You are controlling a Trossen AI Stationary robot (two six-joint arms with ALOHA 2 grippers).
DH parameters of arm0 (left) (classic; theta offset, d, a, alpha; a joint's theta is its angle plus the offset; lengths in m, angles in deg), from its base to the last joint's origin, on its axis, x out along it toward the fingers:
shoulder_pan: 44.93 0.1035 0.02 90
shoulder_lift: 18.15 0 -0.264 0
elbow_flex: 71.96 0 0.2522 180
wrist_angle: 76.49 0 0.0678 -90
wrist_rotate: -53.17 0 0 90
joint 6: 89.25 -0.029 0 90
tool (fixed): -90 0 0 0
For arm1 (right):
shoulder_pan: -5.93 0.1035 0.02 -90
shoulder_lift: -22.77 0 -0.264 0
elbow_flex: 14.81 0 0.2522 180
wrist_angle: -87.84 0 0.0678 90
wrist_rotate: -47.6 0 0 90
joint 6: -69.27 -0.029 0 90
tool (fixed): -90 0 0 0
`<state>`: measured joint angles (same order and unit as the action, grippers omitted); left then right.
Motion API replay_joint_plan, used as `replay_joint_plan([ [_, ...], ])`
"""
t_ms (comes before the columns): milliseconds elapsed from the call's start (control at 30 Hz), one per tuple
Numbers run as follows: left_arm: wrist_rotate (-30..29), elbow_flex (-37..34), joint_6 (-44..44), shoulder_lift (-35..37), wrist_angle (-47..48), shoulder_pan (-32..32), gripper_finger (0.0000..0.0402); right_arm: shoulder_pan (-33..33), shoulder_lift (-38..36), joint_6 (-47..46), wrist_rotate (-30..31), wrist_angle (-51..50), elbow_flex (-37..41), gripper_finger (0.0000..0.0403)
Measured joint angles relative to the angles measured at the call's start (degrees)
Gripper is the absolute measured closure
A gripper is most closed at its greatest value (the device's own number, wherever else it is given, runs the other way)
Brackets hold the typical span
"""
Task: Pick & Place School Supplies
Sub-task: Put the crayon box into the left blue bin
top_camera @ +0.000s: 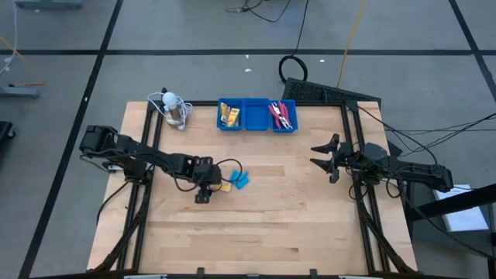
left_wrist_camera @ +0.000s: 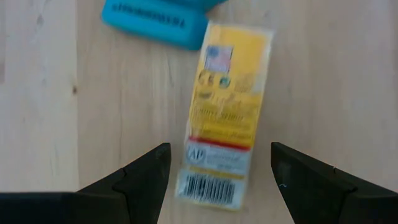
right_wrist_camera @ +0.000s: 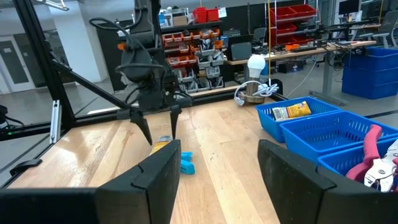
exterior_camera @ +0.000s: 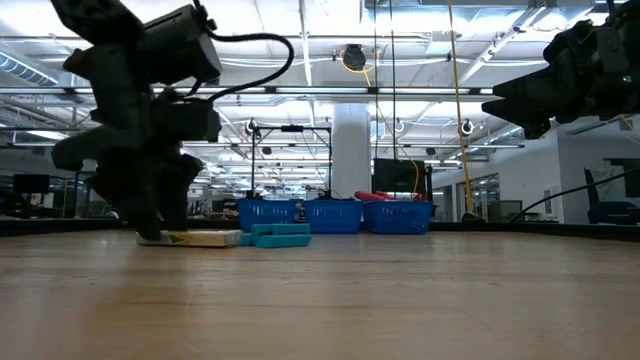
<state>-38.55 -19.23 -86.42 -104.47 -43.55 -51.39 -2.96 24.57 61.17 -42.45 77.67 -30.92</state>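
A yellow-orange packet lies flat on the wooden table, with light-blue pieces just beyond its far end. My left gripper is open and points down over the packet's barcode end, one finger on each side and a gap to both. In the high view the left gripper stands just left of the packet and the blue pieces. My right gripper is open, held above the table's right side and touching nothing. Another yellow packet and red-handled tools lie in the blue tray.
The blue three-compartment tray stands at the table's far edge. A white round object with a coiled cable sits left of it. Black frame rails run along the table's left and right edges. Bare wood lies between the two arms and toward the near edge.
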Motion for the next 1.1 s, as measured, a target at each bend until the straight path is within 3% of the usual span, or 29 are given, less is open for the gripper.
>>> replay_joint_plan([
  [733,-0.94,-3.66,-0.89,0.04,-5.63,0.04,0.0123,-0.01,0.0,0.0,0.0,0.0,0.0,0.0196],
  [1100,-1.41,-3.79,-0.72,-0.09,-7.2,0.05,0.022,0.0,0.0,-0.01,0.0,-0.02,0.0,0.0195],
])
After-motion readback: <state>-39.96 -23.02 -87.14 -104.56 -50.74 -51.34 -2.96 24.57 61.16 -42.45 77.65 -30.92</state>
